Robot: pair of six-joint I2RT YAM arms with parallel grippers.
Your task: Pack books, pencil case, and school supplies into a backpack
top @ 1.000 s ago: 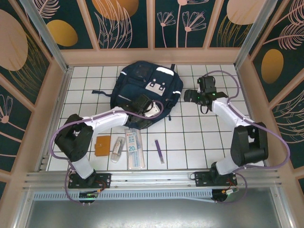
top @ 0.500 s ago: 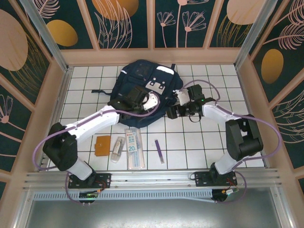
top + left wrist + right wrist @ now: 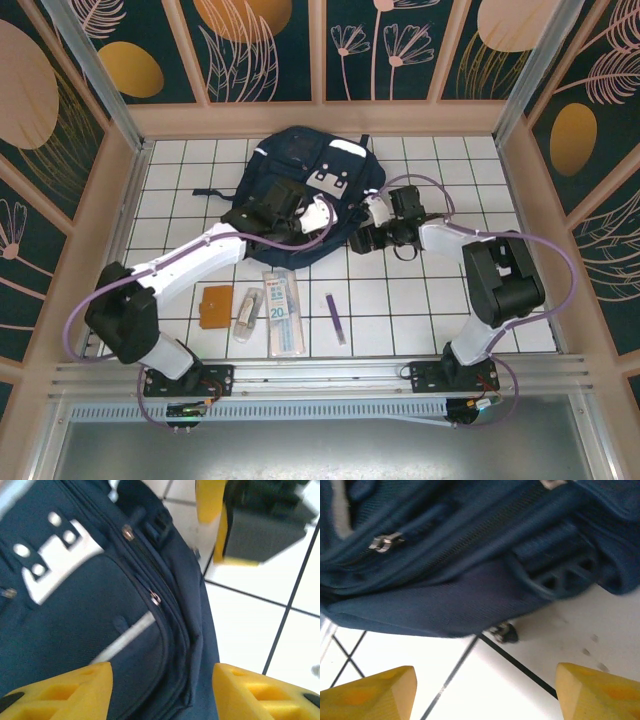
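Left gripper (image 3: 160,692) hangs spread and empty over the backpack (image 3: 90,615); I'd centre it on the zipper pull (image 3: 156,598) while the right gripper (image 3: 485,690), also wide, braces the fabric edge.

**What lay on the white tiled table (image 3: 420,300)**

A large navy-blue fabric backpack (image 3: 300,165) with pale stripes and white patches lay flat at the far middle of the dark-lined grid. A black strap trailed onto the tiles at its left. Nearer the front edge, four things lay in a row, left to right: a plain orange-brown flat rectangle (image 3: 217,305), a small clear-greyish packet (image 3: 247,312) just beside it, a long clear flat pack (image 3: 282,315) with a blue "20" label, and a thin purple pen (image 3: 335,318) set a little apart.
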